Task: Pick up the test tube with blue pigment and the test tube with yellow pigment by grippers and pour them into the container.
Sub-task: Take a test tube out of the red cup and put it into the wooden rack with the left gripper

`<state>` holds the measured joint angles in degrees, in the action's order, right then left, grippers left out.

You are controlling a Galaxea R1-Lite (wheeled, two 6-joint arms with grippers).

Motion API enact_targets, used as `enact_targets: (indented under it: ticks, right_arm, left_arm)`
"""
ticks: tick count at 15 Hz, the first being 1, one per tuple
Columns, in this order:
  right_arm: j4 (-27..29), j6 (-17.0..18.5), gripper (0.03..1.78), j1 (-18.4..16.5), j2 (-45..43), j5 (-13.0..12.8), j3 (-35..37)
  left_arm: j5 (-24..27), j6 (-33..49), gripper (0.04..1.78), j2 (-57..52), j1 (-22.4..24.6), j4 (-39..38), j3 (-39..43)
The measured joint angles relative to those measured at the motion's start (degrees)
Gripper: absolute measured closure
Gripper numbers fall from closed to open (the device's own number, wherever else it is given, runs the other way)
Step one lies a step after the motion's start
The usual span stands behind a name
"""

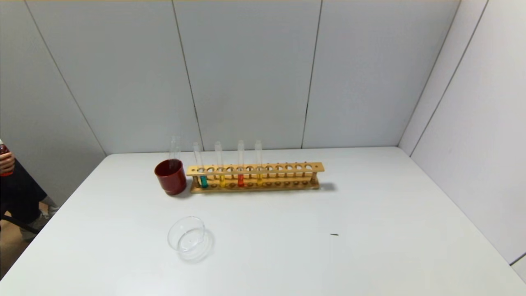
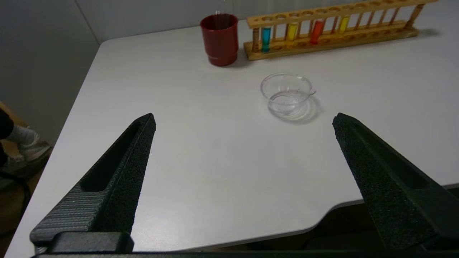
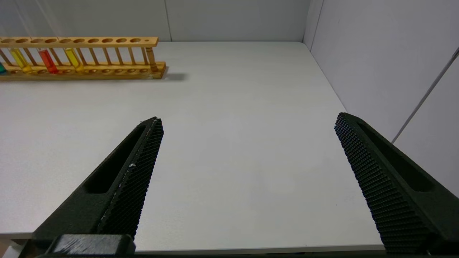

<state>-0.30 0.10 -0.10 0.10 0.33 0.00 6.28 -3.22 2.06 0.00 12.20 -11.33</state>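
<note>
The test tube with blue pigment stands upright at the left end of a wooden rack; it also shows in the left wrist view. Two tubes with yellow pigment stand in the same rack, with a red-orange tube between them. The clear glass container sits in front of the rack on the white table, also seen in the left wrist view. My left gripper is open and empty above the table's near edge, well short of the container. My right gripper is open and empty near the front right. Neither gripper shows in the head view.
A dark red cup with an empty glass tube in it stands just left of the rack. Grey walls close the table's back and right sides. A person sits beyond the table's left edge. A small dark speck lies on the table.
</note>
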Motion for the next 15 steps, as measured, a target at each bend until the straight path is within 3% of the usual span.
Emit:
enact_targets:
  ticks: [3,8,15]
  right_arm:
    - [0.0,0.0,0.06,0.0,0.0,0.0,0.0]
    - [0.0,0.0,0.06,0.0,0.0,0.0,0.0]
    - [0.0,0.0,0.06,0.0,0.0,0.0,0.0]
  left_arm:
    - [3.4,0.0,0.08,9.9,0.0,3.5,-11.4]
    - [4.7,0.1,0.08,38.7,-1.1,0.6,-30.5]
    - [3.4,-0.1,0.08,76.5,-6.4,-18.1,-41.7]
